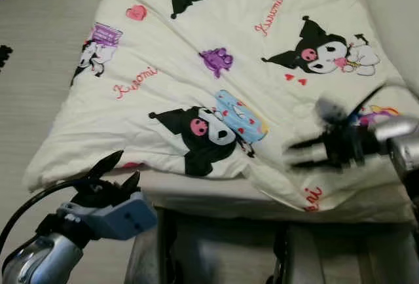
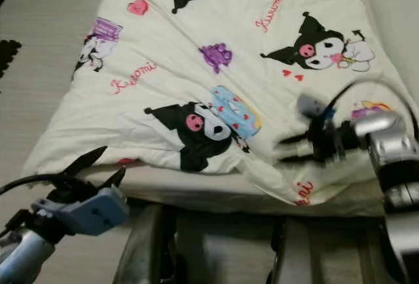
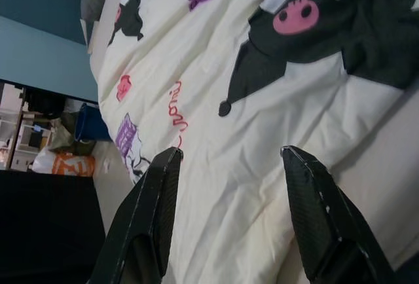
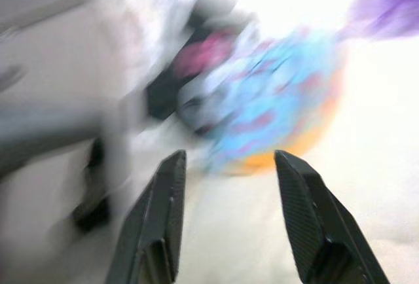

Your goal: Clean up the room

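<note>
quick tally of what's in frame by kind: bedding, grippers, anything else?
Quilt: 1, cream with cartoon print, spread on the bed
Mattress: 1, pale edge under the quilt
Grippers: 2, left gripper open at the quilt's near corner, right gripper open over its right side, blurred
Total: 4

Arms: silver, rounded metal
Left gripper (image 1: pixel 118 169): two long black fingers, pale blue housing, black cable
Right gripper (image 1: pixel 298 154): black fingers, blurred, black cable looping above
Finger pads (image 3: pixel 319 212): textured black
</note>
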Tool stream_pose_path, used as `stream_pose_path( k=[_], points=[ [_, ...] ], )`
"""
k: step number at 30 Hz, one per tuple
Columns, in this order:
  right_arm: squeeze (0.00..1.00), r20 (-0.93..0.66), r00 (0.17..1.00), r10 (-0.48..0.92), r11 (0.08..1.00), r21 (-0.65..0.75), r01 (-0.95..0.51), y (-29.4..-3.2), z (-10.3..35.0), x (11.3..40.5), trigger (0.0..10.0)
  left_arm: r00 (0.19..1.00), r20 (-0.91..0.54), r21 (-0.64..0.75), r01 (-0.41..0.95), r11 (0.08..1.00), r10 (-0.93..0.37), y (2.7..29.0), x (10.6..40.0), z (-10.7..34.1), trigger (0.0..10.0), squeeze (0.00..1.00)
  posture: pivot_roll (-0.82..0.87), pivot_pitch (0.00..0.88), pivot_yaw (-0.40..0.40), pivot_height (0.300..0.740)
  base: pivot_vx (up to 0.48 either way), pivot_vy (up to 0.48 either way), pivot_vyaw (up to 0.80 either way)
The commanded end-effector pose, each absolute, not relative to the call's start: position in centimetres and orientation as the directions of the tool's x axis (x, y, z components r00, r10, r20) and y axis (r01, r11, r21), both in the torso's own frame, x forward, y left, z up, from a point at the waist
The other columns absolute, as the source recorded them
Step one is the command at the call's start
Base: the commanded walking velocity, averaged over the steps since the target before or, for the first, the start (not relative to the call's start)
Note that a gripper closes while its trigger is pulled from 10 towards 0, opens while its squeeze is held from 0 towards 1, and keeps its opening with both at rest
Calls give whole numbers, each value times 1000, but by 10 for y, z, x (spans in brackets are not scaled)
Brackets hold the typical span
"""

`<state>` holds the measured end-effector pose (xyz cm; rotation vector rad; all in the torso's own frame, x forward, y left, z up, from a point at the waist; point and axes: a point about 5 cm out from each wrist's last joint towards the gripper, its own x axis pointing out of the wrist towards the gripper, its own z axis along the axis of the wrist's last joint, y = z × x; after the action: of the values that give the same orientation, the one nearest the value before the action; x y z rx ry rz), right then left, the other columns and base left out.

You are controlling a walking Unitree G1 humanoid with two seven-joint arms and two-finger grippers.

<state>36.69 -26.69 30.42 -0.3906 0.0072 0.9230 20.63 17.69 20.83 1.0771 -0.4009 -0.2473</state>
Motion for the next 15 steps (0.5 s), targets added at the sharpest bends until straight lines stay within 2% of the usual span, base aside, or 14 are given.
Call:
stream_pose_path(
  k=[1, 2, 3, 4, 5, 9, 10, 11, 13, 14, 15],
  points=[
    [0, -191, 846, 497, 779, -332, -532, -287, 271, 378, 10000, 908, 181, 873, 29, 488, -377, 176, 205, 202, 10000, 0, 265, 460, 54, 522, 0, 0, 0],
    [0, -191, 846, 497, 779, -332, -532, -287, 271, 378, 10000, 908, 181, 873, 29, 488, -377, 176, 205, 202, 10000, 0, 265, 460, 54, 522, 0, 0, 0],
    [0, -178, 921, 345, 839, -381, -388, -295, 266, 380, 10000, 910, 184, 865, 30, 501, -372, 176, 205, 202, 10000, 0, 265, 460, 54, 522, 0, 0, 0],
    [0, -116, 972, 204, 904, -359, -232, -307, 261, 379, 10000, 912, 186, 853, 36, 521, -366, 175, 206, 201, 10000, 0, 260, 463, 53, 522, 0, 0, 0],
    [0, -80, 990, 117, 935, -327, -137, -315, 258, 378, 10000, 913, 187, 844, 39, 535, -363, 174, 207, 200, 10000, 0, 260, 463, 53, 522, 0, 0, 0],
    [0, -58, 998, 38, 955, -292, -54, -326, 250, 373, 10000, 917, 195, 800, 57, 597, -348, 173, 209, 201, 10000, 0, 257, 463, 53, 522, 0, 0, 0],
    [0, -51, 999, -12, 963, -271, -2, -333, 245, 369, 10000, 923, 185, 712, 110, 693, -337, 170, 209, 200, 10000, 0, 249, 463, 53, 522, 0, 0, 0],
    [114, -37, 996, -79, 966, -249, 67, -344, 240, 364, 10000, 930, 172, 574, 174, 800, -325, 165, 210, 198, 10000, 0, 244, 464, 51, 522, 0, 0, 0],
    [114, -37, 996, -79, 966, -249, 67, -344, 240, 364, 10000, 930, 172, 574, 174, 800, -325, 165, 210, 198, 10000, 0, 244, 464, 51, 522, 0, 0, 0],
    [114, -28, 992, -124, 966, -231, 114, -351, 237, 360, 10000, 931, 161, 472, 220, 854, -328, 161, 211, 196, 10000, 0, 244, 463, 50, 522, 0, 0, 0],
    [1000, -14, 982, -187, 963, -198, 181, -363, 235, 353, 10000, 921, 158, 398, 272, 876, -357, 153, 210, 196, 10000, 0, 243, 464, 51, 522, 0, 0, 0]
  ],
)
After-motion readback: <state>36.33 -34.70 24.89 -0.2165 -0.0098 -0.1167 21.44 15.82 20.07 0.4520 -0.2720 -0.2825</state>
